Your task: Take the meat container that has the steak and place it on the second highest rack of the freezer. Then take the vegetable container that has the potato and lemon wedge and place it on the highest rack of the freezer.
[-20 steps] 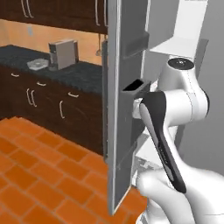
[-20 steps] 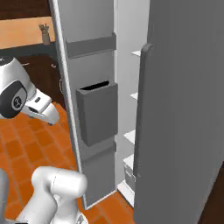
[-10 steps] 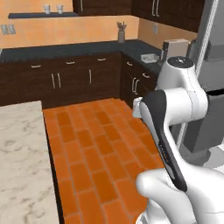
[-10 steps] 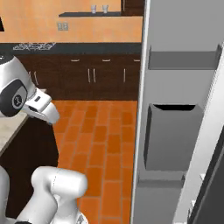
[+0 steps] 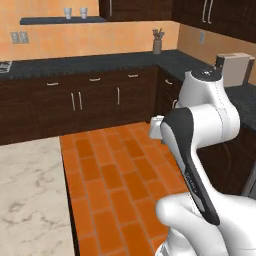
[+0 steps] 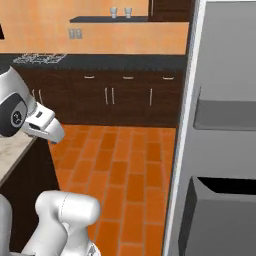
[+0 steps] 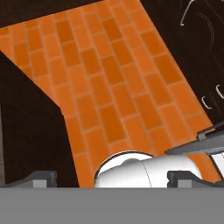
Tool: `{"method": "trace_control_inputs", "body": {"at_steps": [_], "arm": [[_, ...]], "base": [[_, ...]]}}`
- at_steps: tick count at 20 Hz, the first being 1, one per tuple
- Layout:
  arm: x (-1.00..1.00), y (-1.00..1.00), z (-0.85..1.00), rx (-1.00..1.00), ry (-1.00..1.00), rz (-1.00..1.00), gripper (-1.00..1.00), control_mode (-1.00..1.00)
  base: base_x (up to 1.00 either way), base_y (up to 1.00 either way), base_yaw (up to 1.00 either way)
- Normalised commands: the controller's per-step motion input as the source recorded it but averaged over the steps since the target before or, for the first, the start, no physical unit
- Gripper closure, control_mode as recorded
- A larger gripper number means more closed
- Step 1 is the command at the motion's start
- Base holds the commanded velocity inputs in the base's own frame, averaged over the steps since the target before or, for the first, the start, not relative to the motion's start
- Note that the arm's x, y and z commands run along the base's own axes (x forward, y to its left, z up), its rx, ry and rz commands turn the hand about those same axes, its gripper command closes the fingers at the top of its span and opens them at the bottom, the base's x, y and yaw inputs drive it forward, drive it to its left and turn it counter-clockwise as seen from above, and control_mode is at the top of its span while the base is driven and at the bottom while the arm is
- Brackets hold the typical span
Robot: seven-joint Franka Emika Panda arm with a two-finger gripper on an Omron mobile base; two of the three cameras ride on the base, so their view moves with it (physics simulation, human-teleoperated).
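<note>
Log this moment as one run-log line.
phase: base turning in kitchen | gripper: open, empty, over brick floor | freezer door: open at right | containers: not visible

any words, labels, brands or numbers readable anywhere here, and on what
None can be read.
Freezer door: plain grey, with no print on it.
Box on the counter: tan sides, no lettering visible.
Two cups on the wall shelf: too small to show any marking.
Wall outlets: blank plates.
</note>
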Motion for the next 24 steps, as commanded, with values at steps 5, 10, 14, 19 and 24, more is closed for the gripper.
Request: {"method": "trace_control_inputs", "body": {"at_steps": [5, 10, 14, 19, 24], "arm": [[0.0, 0.0, 0.0, 0.0, 0.0, 0.0, -1.0, 1.0], [0.0, 0.0, 0.0, 0.0, 0.0, 0.0, -1.0, 1.0], [0.0, 0.0, 0.0, 0.0, 0.0, 0.0, -1.0, 1.0], [0.0, 0.0, 0.0, 0.0, 0.0, 0.0, -1.0, 1.0], [0.0, 0.0, 0.0, 0.0, 0.0, 0.0, -1.0, 1.0]], "base": [[1.0, 0.5, -0.22], [1.0, 0.34, -0.24], [1.0, 0.03, -0.19], [1.0, 0.0, -0.16], [1.0, 0.0, -0.25]]}}
